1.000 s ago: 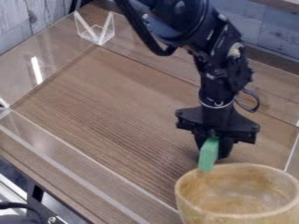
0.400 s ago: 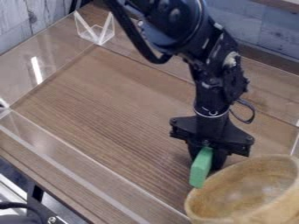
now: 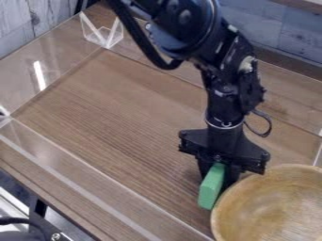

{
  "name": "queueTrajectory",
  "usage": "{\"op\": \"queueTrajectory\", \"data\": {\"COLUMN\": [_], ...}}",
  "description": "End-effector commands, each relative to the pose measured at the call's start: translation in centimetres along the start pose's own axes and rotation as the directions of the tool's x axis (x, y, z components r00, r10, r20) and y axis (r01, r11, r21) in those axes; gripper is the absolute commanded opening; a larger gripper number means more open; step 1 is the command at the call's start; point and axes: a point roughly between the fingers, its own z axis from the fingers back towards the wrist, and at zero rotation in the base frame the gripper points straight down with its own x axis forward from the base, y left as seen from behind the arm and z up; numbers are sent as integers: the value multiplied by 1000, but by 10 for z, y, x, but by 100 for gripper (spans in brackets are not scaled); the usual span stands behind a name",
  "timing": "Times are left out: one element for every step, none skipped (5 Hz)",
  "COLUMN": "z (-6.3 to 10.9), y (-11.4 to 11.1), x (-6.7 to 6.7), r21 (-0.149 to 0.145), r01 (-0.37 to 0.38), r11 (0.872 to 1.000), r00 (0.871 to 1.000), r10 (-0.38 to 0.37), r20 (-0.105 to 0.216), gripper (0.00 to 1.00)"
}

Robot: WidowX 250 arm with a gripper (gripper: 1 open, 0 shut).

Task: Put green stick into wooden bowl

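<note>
Black robot arm's gripper (image 3: 221, 166) points straight down over the wood-grain tabletop (image 3: 113, 113), jaws clamped tight on the small bright green rectangular stick (image 3: 213, 186). Top end of the stick is pinched between the black fingers; the rest hangs below them, tilted slightly, lower end close to the tabletop. Can't tell if that end touches the surface.

Round shallow light-tan wooden bowl (image 3: 280, 209) sits at the lower right, partly cut off by the frame edges. Stick is just left of the bowl's rim, outside it, very near the rim's outer wall; contact can't be resolved at this resolution. Nothing visible inside the part of the bowl that shows.

Gripper body is up-left of the bowl, right beside its rim. Arm links run from there up and left toward the top of the frame, with a black cable looped on the bowl-facing side of the wrist.

Clear acrylic walls (image 3: 51, 66) border the tabletop on the left and rear, and along the front, where they reach close to the bowl.
</note>
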Motion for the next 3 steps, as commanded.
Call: {"op": "queueTrajectory", "data": {"z": [17, 22, 25], "y": [0, 2, 3], "x": [7, 6, 5], "r21": [-26, -30, -32], "r01": [2, 6, 12], "r11": [1000, 1000, 999], "r00": [999, 999, 999], "r10": [-1, -5, -11], "r20": [47, 46, 45], "gripper": [0, 0, 0]}}
